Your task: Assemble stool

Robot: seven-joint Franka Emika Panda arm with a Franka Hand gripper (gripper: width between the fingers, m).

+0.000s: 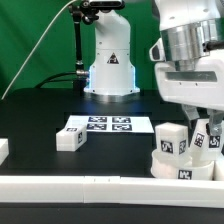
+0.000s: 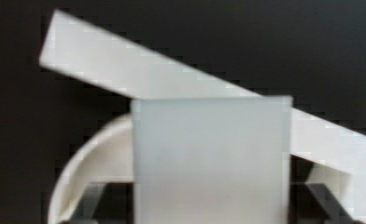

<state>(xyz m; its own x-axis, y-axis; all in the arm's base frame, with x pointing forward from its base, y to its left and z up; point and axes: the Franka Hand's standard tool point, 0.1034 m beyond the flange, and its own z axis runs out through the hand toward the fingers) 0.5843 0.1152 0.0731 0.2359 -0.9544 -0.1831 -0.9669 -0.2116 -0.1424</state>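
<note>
1. A black table (image 1: pixel 40 110) before a green backdrop carries a loose leg (image 1: pixel 70 138) beside the marker board (image 1: pixel 100 125).
2. The seat (image 1: pixel 185 170) lies at the exterior view's right.
3. The gripper (image 1: pixel 205 118) hangs straight above an upright leg (image 2: pixel 210 160), which stands between its jaws. I cannot tell whether they clamp it.

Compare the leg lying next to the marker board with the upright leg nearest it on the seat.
Pose: the lying leg rests on its side, while the upright leg stands on end.
Support: the lying leg is on the black table, apart from the other parts; the upright leg sits on the round seat.
Shared: both are white and blocky.
</note>
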